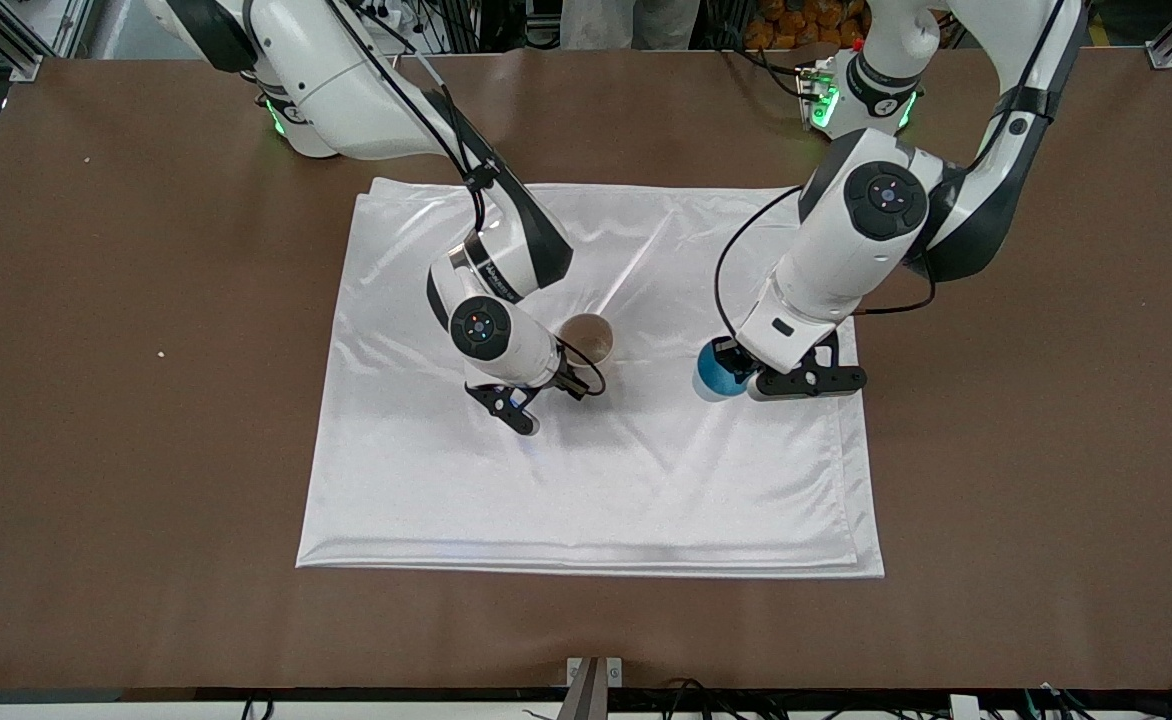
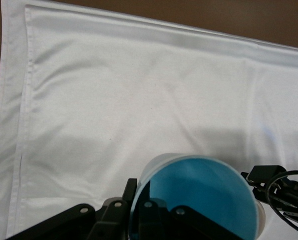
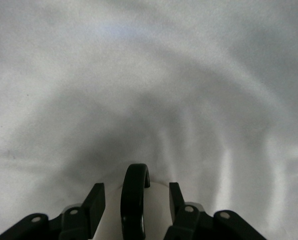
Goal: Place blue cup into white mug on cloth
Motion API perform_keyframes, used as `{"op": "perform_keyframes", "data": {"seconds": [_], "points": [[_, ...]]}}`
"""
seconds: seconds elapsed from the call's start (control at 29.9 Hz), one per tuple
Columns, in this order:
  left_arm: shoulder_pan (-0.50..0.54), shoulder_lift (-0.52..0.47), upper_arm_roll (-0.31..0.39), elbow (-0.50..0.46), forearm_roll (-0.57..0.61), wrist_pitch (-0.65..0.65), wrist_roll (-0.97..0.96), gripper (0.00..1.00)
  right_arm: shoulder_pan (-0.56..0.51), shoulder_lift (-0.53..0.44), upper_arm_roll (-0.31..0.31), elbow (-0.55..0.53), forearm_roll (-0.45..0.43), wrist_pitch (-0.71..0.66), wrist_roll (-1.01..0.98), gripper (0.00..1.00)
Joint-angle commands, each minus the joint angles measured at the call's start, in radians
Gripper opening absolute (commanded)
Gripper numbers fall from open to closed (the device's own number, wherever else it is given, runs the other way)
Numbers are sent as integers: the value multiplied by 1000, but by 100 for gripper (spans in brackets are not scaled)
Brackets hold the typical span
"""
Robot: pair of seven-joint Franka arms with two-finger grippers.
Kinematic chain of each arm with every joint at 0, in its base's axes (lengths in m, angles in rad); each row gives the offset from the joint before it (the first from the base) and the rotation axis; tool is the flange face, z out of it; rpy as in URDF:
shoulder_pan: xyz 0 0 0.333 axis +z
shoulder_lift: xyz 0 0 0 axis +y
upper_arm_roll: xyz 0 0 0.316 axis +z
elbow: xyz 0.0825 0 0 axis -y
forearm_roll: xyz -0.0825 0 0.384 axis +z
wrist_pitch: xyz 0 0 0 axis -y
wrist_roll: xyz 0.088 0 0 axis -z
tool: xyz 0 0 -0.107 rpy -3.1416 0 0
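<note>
The white cloth lies spread in the middle of the table and shows in the left wrist view and right wrist view. The white mug stands on it near the middle. My right gripper is open at the mug, with the black handle between its fingers. My left gripper is shut on the rim of the blue cup, one finger inside and one outside. The cup is upright, high over the cloth toward the left arm's end.
The brown table surrounds the cloth on all sides. The cloth's hemmed edge runs some way from the blue cup. A stretch of bare cloth separates the cup from the mug. Part of the right gripper shows in the left wrist view.
</note>
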Motion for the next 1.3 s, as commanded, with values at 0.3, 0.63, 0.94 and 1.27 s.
{"op": "perform_keyframes", "data": {"seconds": [0.3, 0.63, 0.94, 1.27], "points": [[-138, 44, 4, 37, 31, -19, -163, 0, -128, -74, -39, 11, -62, -238, -237, 100], [-226, 103, 7, 67, 75, -12, -248, 0, -262, -131, -101, -2, -79, -360, -581, 100], [-303, 193, 9, 135, 178, -9, -412, 0, -295, -142, -182, -23, -193, -374, -806, 100], [-315, 230, 10, 147, 178, 17, -415, 0, -417, -189, -205, -64, -214, -374, -1061, 100]]}}
